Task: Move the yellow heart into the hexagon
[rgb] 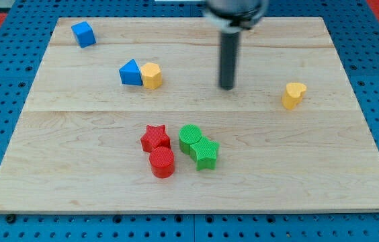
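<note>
- The yellow heart-shaped block (pixel 294 95) was noted on the pale wooden counter (pixel 75 168), at the view's right, standing alone.
- The tip (pixel 226 87) of the dark rod was seen well to its left; no gripper was fitted, so no jaw state applied.
- The yellow hexagon block (pixel 152 76), touching a blue triangular block (pixel 130 72), lay further left; a push from the heart's right side was judged necessary.

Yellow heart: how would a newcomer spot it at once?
Start at the wooden board and go to its right side, upper half. The yellow heart stands alone there, right of my tip; the only other yellow block, the yellow hexagon, touches a blue block.
</note>
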Available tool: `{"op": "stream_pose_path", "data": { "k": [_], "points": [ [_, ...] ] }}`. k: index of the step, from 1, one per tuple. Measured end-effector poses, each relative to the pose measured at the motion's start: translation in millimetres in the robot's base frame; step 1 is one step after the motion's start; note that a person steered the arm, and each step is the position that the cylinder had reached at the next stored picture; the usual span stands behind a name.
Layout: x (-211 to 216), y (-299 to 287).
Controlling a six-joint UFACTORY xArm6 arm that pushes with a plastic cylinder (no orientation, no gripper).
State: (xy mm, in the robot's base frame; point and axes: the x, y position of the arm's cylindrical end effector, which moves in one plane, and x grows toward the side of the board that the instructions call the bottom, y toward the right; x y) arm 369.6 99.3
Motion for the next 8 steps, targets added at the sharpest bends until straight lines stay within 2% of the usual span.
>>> {"op": "stream_pose_path", "data": {
  "k": [1,2,3,5,7,8],
  "points": [
    [-8.8,97.9],
    [22.9,174.1],
    [75.4,140.2],
    [20.2,62.7],
    [-2.0,-59.0],
    [8.5,28.1]
  ]
}}
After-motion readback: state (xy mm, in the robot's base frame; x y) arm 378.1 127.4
